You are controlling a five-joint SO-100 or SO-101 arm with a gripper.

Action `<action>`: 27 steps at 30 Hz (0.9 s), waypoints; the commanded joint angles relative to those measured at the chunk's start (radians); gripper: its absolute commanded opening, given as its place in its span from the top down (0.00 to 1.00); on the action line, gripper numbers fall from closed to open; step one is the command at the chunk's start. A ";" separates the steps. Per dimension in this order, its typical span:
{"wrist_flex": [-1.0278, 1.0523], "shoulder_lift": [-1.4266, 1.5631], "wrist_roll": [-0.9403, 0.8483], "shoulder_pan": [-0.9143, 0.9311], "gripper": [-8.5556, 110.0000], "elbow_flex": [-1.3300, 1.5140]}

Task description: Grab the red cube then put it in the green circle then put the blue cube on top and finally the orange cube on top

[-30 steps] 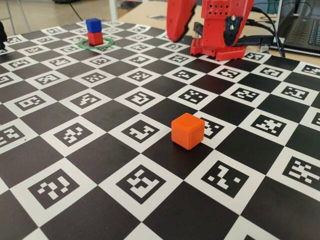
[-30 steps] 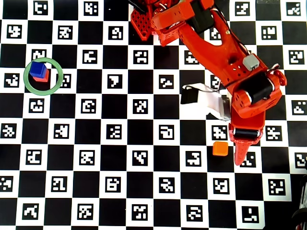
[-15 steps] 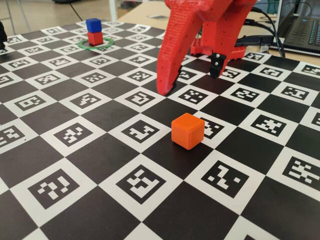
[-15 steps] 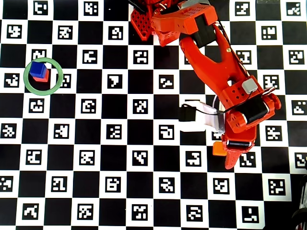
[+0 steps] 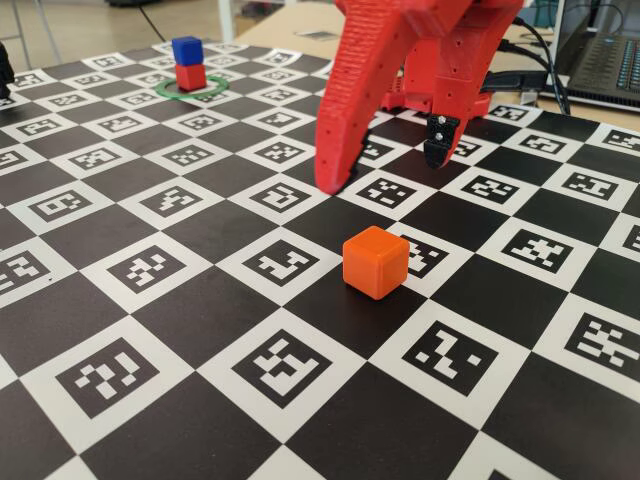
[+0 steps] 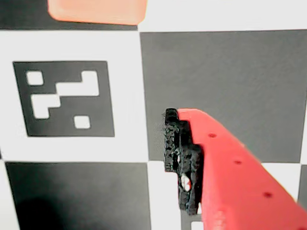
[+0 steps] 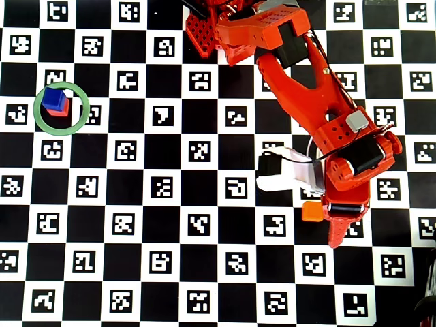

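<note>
While the orange cube (image 5: pixel 375 262) sits alone on the counter (image 5: pixel 200 300) nearest the fixed camera, the hand (image 5: pixel 385 170) hangs just behind it, fingers spread, holding nothing. In the overhead view the cube (image 7: pixel 313 211) lies just left of the long red finger (image 7: pixel 339 228), so a short sideways shift should bracket it. The wrist view shows only the cube's edge (image 6: pixel 97 12) at top. Far back, blue cube (image 5: pixel 187 50) sits on red cube (image 5: pixel 191 76) inside the green circle (image 5: pixel 170 93).

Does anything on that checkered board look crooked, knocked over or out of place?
Only slightly: the blue cube sits a little offset on the red cube, and the pair stands off-centre inside the green circle. The orange cube stands upright, apart, near the hand.
</note>
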 commanded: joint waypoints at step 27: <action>-0.100 -0.114 -0.014 0.041 0.52 0.040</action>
